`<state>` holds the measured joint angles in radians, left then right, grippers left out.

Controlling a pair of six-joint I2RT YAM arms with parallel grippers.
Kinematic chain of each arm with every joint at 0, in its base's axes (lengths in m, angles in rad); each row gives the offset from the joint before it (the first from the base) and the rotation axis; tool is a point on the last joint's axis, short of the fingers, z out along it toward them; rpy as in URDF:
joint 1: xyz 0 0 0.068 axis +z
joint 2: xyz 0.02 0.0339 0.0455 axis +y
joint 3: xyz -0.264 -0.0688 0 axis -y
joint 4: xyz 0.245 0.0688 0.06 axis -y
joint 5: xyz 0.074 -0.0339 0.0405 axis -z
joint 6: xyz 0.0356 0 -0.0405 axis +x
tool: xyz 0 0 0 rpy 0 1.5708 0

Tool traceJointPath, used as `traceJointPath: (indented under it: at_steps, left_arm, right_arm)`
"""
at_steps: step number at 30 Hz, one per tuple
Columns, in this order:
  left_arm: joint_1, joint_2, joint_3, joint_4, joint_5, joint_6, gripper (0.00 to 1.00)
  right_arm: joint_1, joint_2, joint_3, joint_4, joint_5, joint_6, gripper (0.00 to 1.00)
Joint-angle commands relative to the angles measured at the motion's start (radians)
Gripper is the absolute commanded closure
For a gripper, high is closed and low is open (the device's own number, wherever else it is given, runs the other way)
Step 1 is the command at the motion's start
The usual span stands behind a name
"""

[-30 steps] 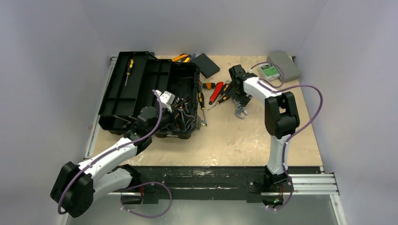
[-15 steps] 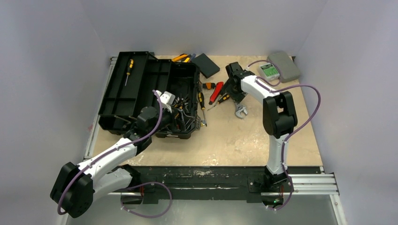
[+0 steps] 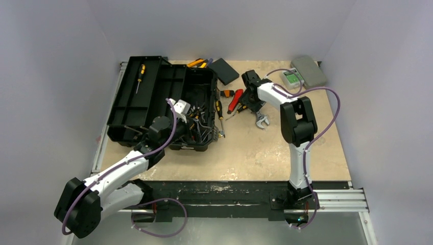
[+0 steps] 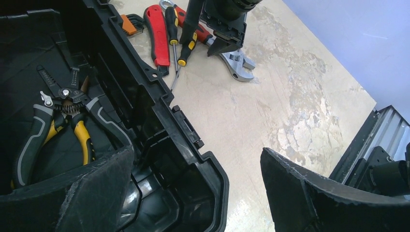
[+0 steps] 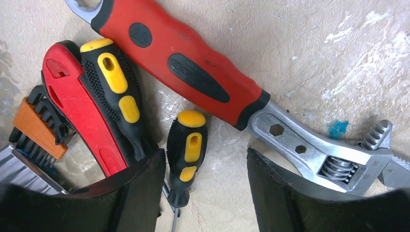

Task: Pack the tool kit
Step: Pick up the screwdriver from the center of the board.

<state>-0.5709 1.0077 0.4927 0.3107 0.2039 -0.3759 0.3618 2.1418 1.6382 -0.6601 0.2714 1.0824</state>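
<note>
The right gripper (image 5: 207, 191) has slid left from above the wrench (image 5: 193, 77), fingers apart astride a short screwdriver (image 5: 186, 154) on the counter (image 3: 245, 148). The left gripper (image 4: 197, 162), also apart, hangs over the open toolbox (image 3: 153, 97), upper left.

Tools are packed tight under the right gripper (image 5: 205, 193): a short screwdriver (image 5: 186, 154) sits between its spread fingers (image 5: 135, 193), and the red wrench (image 5: 193, 77) and a longer screwdriver (image 5: 116, 92) crowd just beside. The toolbox (image 3: 176, 81) wall blocks the left; the bare table (image 3: 245, 148) nearer is wide open.
</note>
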Motion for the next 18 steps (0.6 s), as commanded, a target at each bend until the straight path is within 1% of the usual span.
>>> traceJointPath:
  at_steps: [1,2,3,4,5,6,13,15,18]
  left_arm:
    - [-0.005,-0.023,0.023,0.015,-0.012,0.025,0.00]
    - [-0.005,-0.023,0.023,0.015,-0.012,0.025,0.00]
    - [-0.005,-0.020,0.025,0.014,-0.011,0.026,0.00]
    - [-0.005,-0.019,0.025,0.014,-0.011,0.025,0.00]
    - [-0.005,-0.018,0.026,0.014,-0.009,0.025,0.00]
    - [-0.005,-0.015,0.028,0.013,-0.008,0.026,0.00]
    - [-0.005,-0.016,0.030,0.008,0.006,0.030,0.00]
    - [-0.004,-0.012,0.032,0.010,0.023,0.024,0.00]
    - [-0.007,-0.006,0.037,0.014,0.057,0.014,0.00]
  right_arm:
    - [0.003,0.016,0.022,-0.026,0.038,0.038,0.42]
    - [0.002,0.015,0.022,-0.033,0.041,0.038,0.45]
    - [0.002,0.011,0.021,-0.043,0.043,0.036,0.58]
    - [0.003,0.000,0.018,-0.045,0.044,0.031,0.66]
    - [0.003,-0.013,0.010,-0.045,0.045,0.030,0.73]
    - [0.003,-0.028,-0.001,-0.045,0.050,0.030,0.76]
    - [0.003,-0.200,-0.132,0.017,0.055,-0.026,0.78]
    - [0.003,-0.266,-0.183,0.054,0.046,-0.063,0.85]
    - [0.003,-0.377,-0.274,0.113,0.022,-0.117,0.86]
